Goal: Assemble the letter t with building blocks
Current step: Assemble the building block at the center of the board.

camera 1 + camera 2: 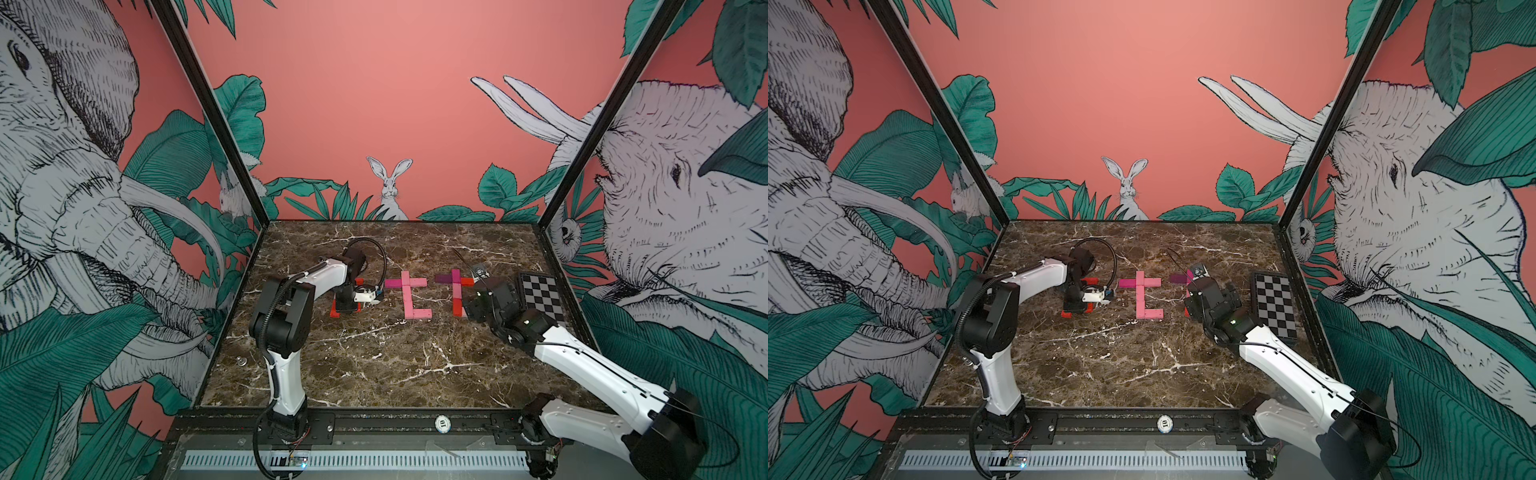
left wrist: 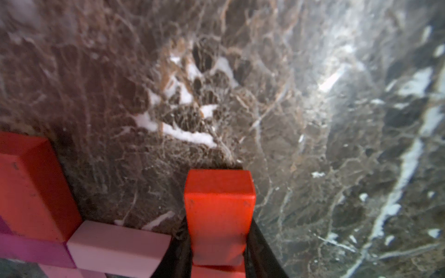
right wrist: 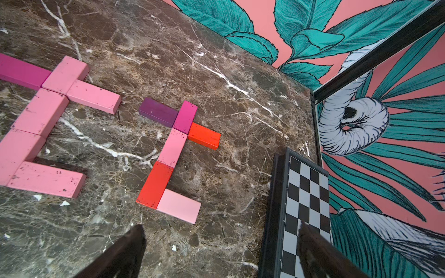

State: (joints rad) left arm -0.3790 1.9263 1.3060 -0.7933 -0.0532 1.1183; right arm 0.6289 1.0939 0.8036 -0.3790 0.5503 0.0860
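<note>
Marble-patterned brown counter (image 1: 374,361) carries building blocks (image 1: 1144,295) laid flat in three groups in a row. The middle group (image 1: 405,297), pink with one magenta arm, forms a letter t. The right group (image 3: 172,154), in dark purple, magenta, pink, red and pale pink, forms another t. The left group (image 1: 335,311), mostly red, is partly hidden under the left arm. The left jaws are closed on a red block (image 2: 219,192), held just beside a pale pink block (image 2: 118,243) of that group. The right jaws are wide apart and hold nothing, hovering near the right t and a black-and-white checkerboard plate (image 1: 540,297).
</note>
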